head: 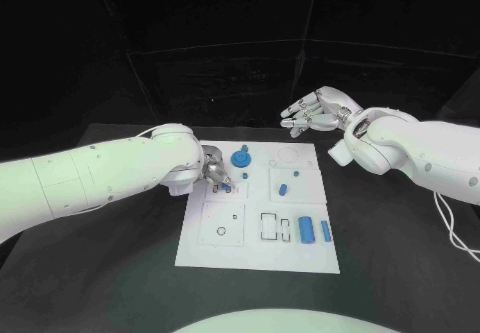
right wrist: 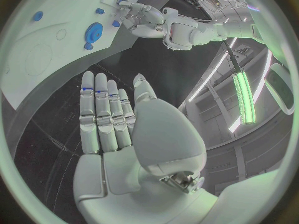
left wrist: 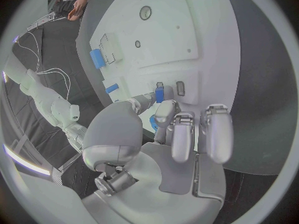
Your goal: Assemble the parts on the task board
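The white task board (head: pixel 258 239) lies in the middle of the black table. My left hand (head: pixel 213 173) is over the board's far left corner, its fingertips (left wrist: pixel 164 110) curled down and pinching a small blue part (head: pixel 226 186), also seen as the small blue part (left wrist: pixel 159 91). A blue round gear (head: pixel 240 159) and a tiny blue piece (head: pixel 245 175) sit just beside that hand. A blue peg (head: pixel 283 188) lies mid-board, and two blue cylinders (head: pixel 306 229) lie near the right edge. My right hand (head: pixel 315 111) hangs raised beyond the board's far edge, fingers (right wrist: pixel 102 112) straight, holding nothing.
Empty outlined slots (head: pixel 271 226) and a square plate with small holes (head: pixel 223 223) mark the board's near half. A round outline (head: pixel 288 153) sits at the far right of the board. Black table (head: pixel 400 236) surrounds the board on all sides.
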Controlling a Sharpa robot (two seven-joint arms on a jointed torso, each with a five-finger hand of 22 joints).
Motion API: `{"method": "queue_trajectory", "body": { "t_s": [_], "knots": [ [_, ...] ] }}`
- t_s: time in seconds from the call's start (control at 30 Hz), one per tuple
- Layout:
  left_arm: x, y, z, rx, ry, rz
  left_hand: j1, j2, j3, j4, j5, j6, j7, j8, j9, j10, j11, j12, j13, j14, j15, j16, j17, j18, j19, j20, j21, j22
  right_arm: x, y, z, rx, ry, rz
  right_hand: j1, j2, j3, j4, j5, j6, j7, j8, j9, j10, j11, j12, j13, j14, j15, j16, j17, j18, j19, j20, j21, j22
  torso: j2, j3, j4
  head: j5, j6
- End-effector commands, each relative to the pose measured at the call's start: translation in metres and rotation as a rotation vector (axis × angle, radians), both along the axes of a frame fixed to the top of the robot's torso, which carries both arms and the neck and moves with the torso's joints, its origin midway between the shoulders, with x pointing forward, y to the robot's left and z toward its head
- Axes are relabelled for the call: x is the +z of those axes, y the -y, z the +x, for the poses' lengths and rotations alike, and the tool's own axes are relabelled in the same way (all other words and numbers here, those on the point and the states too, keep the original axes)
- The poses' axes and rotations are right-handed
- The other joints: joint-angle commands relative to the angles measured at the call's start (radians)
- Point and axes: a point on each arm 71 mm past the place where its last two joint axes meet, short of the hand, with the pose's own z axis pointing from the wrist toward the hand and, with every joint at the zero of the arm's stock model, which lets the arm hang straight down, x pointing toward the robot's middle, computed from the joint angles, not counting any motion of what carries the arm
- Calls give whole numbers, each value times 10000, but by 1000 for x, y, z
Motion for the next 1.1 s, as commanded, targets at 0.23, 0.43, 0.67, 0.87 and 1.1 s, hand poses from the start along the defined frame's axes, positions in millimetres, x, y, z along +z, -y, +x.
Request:
{"method": "queue_trajectory", "body": {
  "t_s": [0.23, 0.43, 0.67, 0.87, 1.1],
  "knots": [
    [-1, -1, 0, -141, -211, 333, -30, 121, 1071, -1198, -86, 13, -50, 88, 34, 79, -14, -31, -13, 1056, 34, 31, 2634, -7, 198, 45, -56, 727, 2, -1, 0, 70, 52, 40, 18, 82, -53, -21, 23, -39, 6, 41, 13, -48, 15, 44, -12, -63, 11, -34, -15, 56, 35, 33, -53, -10, 2, 0, 2, -7, -30],
    [-2, 0, 0, -165, -232, 356, -40, 130, 1015, -1195, -106, 12, -54, 99, 43, 83, -17, -29, -13, 1056, 31, 31, 2634, -7, 199, 43, -56, 730, 2, -1, 0, 87, 47, 41, 18, 82, -53, -21, 23, -39, 6, 41, 13, -48, 15, 44, -12, -63, 11, -34, -15, 56, 35, 33, -53, -10, 1, -1, -2, -8, -33],
    [-2, 1, 1, -151, -206, 323, -44, 139, 994, -1192, -114, 11, -56, 103, 47, 87, -19, -23, -7, 1056, 30, 31, 2634, -6, 196, 42, -60, 725, 2, -1, 0, 82, 42, 39, 31, 84, -57, -35, 14, -39, 4, 48, 13, -44, 14, 46, -18, -59, 9, -35, -15, 57, 45, 31, -65, -19, -1, -1, -2, -8, -36],
    [-3, 1, 0, -208, -264, 350, -42, 145, 985, -1192, -119, 11, -57, 105, 48, 87, -21, -25, -10, 1056, 29, 31, 2634, -8, 201, 41, -54, 734, 2, -1, -1, 87, 38, 37, 31, 84, -57, -35, 14, -39, 4, 48, 13, -44, 14, 46, -18, -59, 9, -35, -15, 57, 45, 31, -65, -19, -3, 2, -4, -9, -47],
    [-4, 2, -1, -362, -404, 430, -37, 151, 959, -1200, -133, 9, -62, 110, 53, 87, -24, -27, -15, 1056, 28, 31, 2634, -9, 202, 40, -52, 737, 2, -2, -1, 116, 32, 41, 31, 84, -57, -35, 14, -39, 4, 48, 13, -44, 14, 46, -18, -59, 9, -35, -15, 57, 45, 31, -65, -19, 0, 0, -1, -19, -69]
  ]
}}
